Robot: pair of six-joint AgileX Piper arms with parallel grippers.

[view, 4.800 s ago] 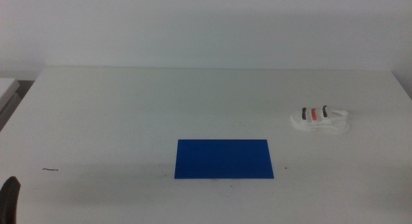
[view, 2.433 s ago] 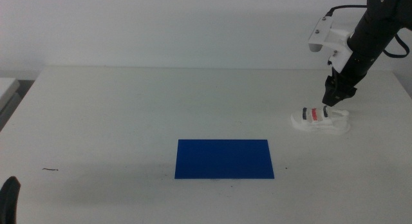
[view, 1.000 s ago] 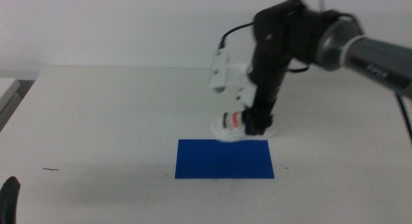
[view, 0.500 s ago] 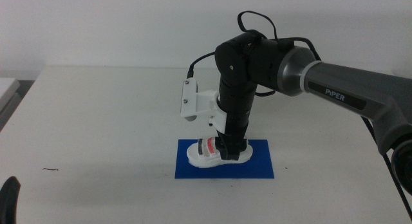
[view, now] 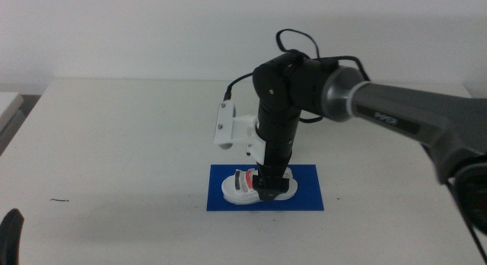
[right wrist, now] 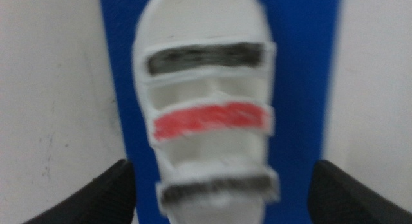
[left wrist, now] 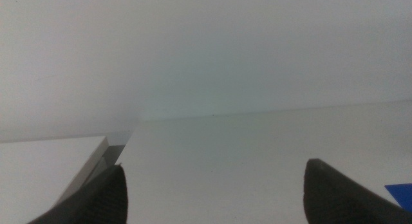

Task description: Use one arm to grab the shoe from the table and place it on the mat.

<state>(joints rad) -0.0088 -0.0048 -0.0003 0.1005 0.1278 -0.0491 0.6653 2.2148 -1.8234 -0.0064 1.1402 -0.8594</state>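
Blue mat [view: 304, 190] is now being lain on by the shoe [view: 245, 187], the right gripper [view: 269, 187] being held wide open around its heel, so only withdrawal is being awaited.

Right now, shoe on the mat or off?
On. The shoe sits upright within the mat; blue shows on both its sides in the right wrist view.

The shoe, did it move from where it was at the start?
Yes. The shoe went from the table's right side leftward onto the mat, with the right gripper at it.
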